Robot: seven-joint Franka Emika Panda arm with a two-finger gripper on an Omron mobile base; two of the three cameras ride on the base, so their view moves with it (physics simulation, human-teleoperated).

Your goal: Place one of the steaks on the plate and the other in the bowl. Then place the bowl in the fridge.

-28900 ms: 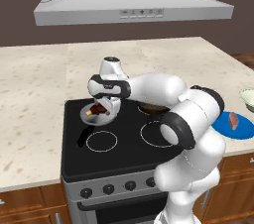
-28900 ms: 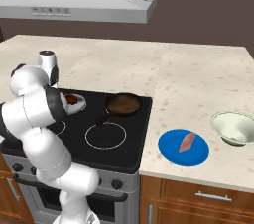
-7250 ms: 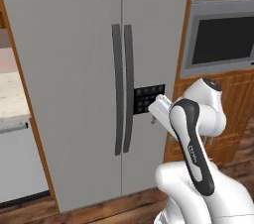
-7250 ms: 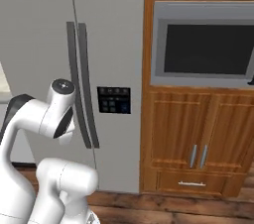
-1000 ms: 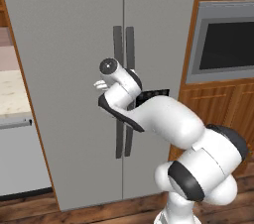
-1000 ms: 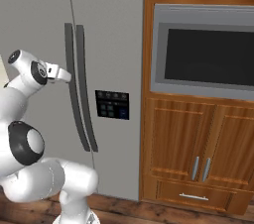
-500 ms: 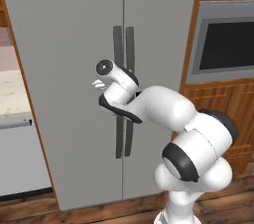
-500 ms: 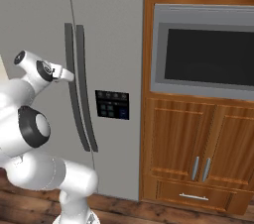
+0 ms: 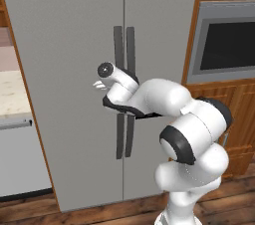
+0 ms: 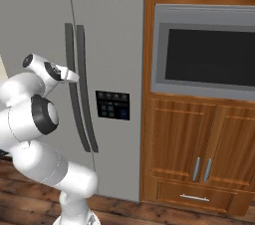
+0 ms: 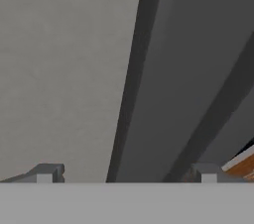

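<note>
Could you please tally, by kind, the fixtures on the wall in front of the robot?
Fridge doors: 2
Dark bar handles: 2
Black control panel: 1
Built-in oven: 1
Lower wooden cabinet doors: 2
Total: 8

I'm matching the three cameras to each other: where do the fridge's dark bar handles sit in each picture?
Left base view: bar handles at centre, partly behind the arm.
Right base view: left of centre, beside the end effector.
Hand view: one handle runs top to bottom, between the fingertips.
Shared landmark: the grey fridge door.
</note>
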